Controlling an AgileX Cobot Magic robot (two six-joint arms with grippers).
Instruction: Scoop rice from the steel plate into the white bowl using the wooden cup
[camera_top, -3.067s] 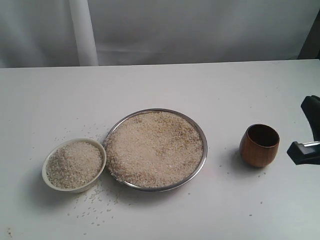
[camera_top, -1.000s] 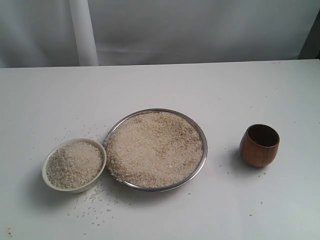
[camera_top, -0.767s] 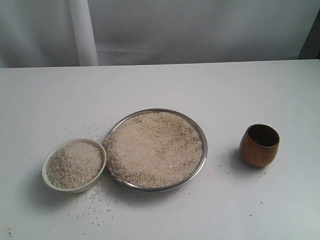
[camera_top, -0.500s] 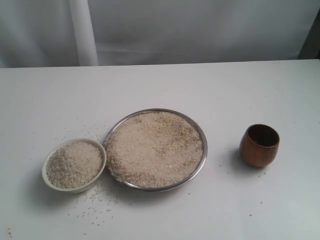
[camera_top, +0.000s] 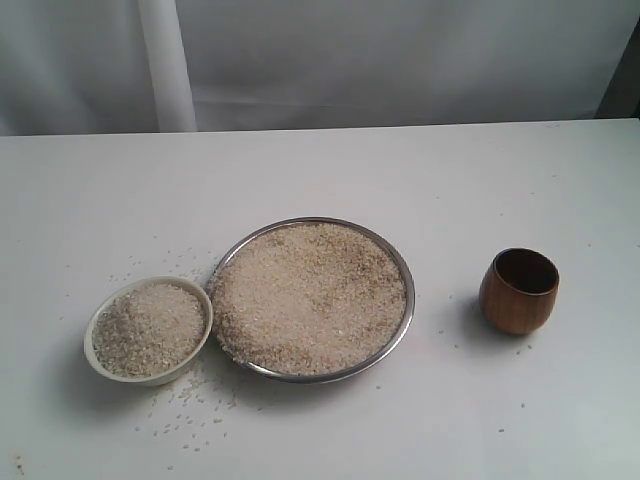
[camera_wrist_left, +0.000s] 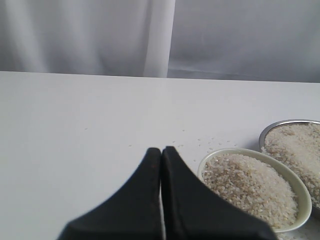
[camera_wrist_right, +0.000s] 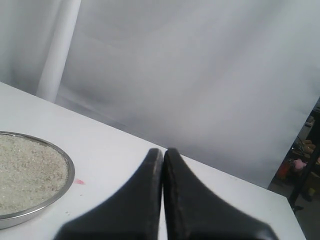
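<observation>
The steel plate (camera_top: 402, 262) sits mid-table, heaped with rice (camera_top: 310, 297). To its left stands the white bowl (camera_top: 98, 365), full of rice (camera_top: 148, 328). The wooden cup (camera_top: 518, 291) stands upright and empty to the plate's right, with nothing holding it. Neither arm shows in the exterior view. In the left wrist view my left gripper (camera_wrist_left: 161, 150) is shut and empty, with the white bowl (camera_wrist_left: 295, 183) beside its fingers and the plate's rim (camera_wrist_left: 280, 124) beyond. My right gripper (camera_wrist_right: 162, 151) is shut and empty; the steel plate (camera_wrist_right: 69, 176) lies off to its side, and the cup is out of that view.
Loose rice grains (camera_top: 190, 415) are scattered on the white table around the bowl, and a few lie near the cup (camera_top: 522, 351). A white curtain with a pale pole (camera_top: 167, 65) hangs behind the table's far edge.
About three seconds ago the right gripper was at the exterior view's right edge beside the cup; it has since withdrawn out of view. Nothing has moved over the last second.
</observation>
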